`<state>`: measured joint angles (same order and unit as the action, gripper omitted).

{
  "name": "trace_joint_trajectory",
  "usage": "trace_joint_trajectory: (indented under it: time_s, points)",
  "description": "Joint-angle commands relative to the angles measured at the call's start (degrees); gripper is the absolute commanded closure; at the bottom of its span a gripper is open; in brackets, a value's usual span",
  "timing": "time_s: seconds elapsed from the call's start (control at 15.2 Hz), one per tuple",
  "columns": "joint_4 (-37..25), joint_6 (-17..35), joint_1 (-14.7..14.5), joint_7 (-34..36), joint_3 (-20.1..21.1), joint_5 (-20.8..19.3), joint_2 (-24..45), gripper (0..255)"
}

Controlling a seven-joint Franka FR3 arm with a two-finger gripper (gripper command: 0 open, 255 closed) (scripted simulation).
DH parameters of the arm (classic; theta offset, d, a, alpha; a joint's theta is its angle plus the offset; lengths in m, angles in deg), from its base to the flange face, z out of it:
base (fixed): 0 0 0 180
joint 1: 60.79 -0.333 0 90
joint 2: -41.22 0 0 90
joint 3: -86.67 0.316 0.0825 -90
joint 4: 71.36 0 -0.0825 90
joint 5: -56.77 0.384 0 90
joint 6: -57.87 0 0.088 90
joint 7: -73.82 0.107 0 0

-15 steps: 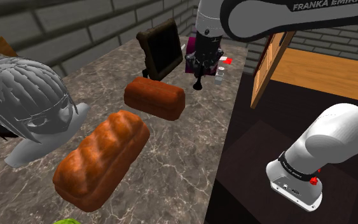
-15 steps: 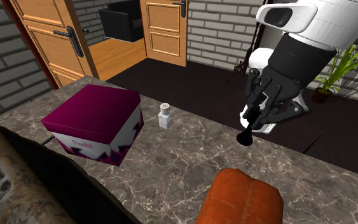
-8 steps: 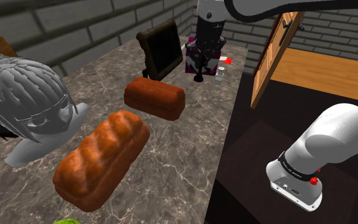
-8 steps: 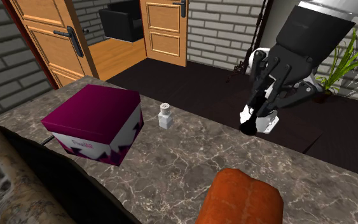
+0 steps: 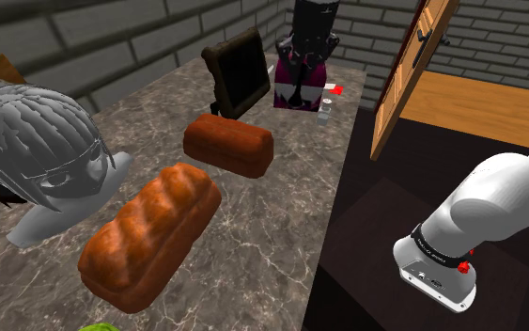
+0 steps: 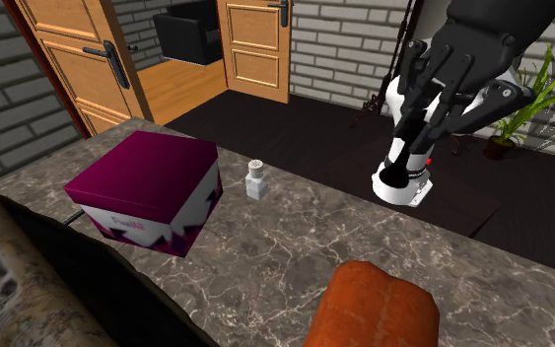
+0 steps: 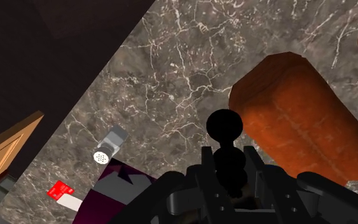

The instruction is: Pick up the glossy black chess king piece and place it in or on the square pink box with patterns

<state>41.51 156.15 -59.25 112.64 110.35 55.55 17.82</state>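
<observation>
Shoulder view: at the top centre of the frame, the black gripper hangs over the far end of the marble counter. The black chess king points down from it, in front of the pink box. You can expect the king to be light, rigid and probably slippery given its gloss. Its slim upper body looks like the sensible place to hold it.

Second exterior view: at upper right, the gripper carries the king clear of the counter, with its round base lowest. The box sits well apart at centre left. A small white shaker stands between them.

Wrist view: at lower centre, the two fingers are closed nearly together, pressing the king on both sides of its upper part. Its base juts out ahead. A corner of the box shows at lower left.
</observation>
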Motion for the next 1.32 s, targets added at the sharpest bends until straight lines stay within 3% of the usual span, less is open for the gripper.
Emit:
trace_joint_trajectory:
  time_s: [0.0,0.66,1.25]
  points:
    - [-1.5,-1.3,0.1,0.0,0.0,-0.1,0.3,255]
    - [-9.1,0.9,5.0,-10.5,-6.9,-3.8,9.5,255]
    - [-22.6,0.5,9.0,-18.9,-11.5,-6.0,21.9,255]
